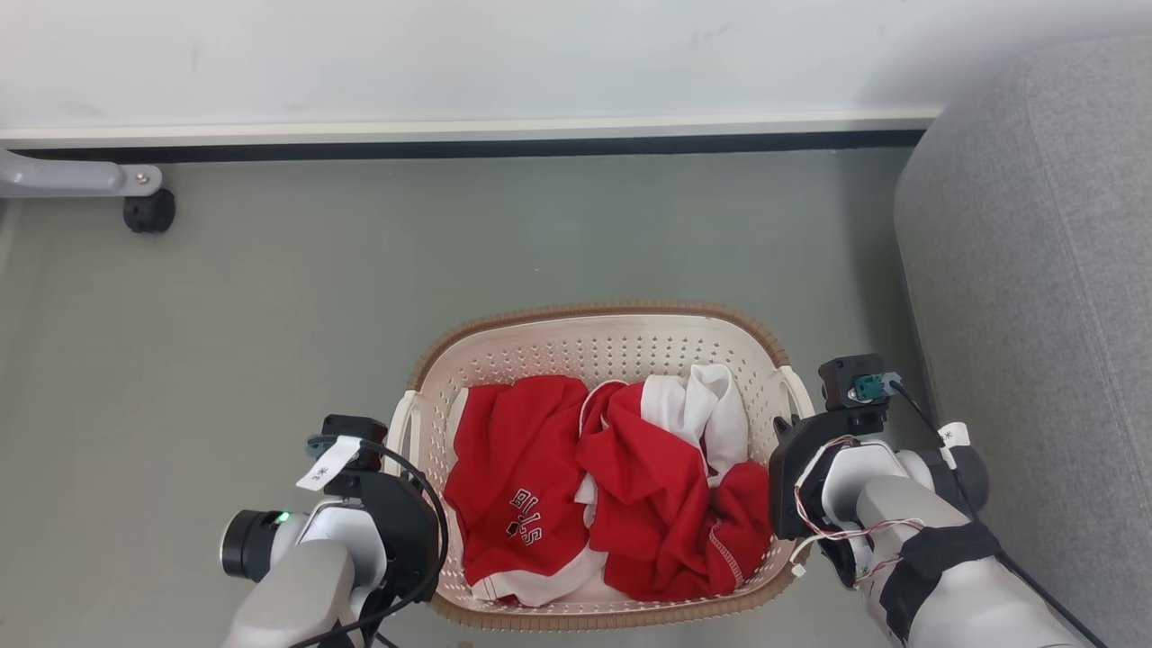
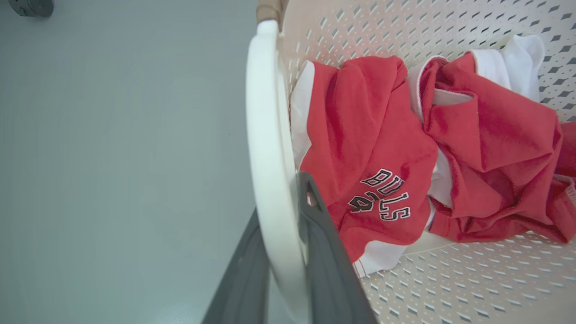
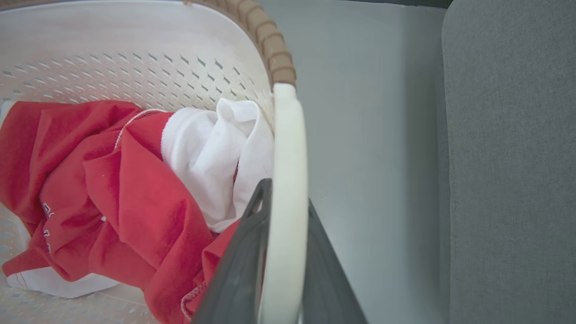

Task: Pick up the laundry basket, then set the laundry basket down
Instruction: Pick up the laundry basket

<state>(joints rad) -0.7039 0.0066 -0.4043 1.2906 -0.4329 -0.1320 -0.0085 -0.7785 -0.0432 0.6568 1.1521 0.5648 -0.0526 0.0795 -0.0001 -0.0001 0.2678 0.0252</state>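
Note:
The laundry basket (image 1: 594, 346) is cream-white and perforated, with a brown woven-look rim, and sits low in the middle of the head view. Red and white clothes (image 1: 621, 486) fill it. My left gripper (image 1: 400, 477) is at its left white handle (image 2: 270, 148). In the left wrist view the left gripper (image 2: 281, 198) is shut with one dark finger on each side of that handle. My right gripper (image 1: 787, 450) is at the right handle (image 3: 288, 162). The right wrist view shows the right gripper (image 3: 288, 193) clamped on the handle the same way. Whether the basket touches the floor I cannot tell.
A grey sofa (image 1: 1035, 315) stands close on the right, a narrow strip of floor away from the basket. A white wall with a dark baseboard (image 1: 450, 144) runs across the back. A grey metal leg with a black caster (image 1: 148, 211) is at the far left. Grey floor (image 1: 270, 315) lies ahead and to the left.

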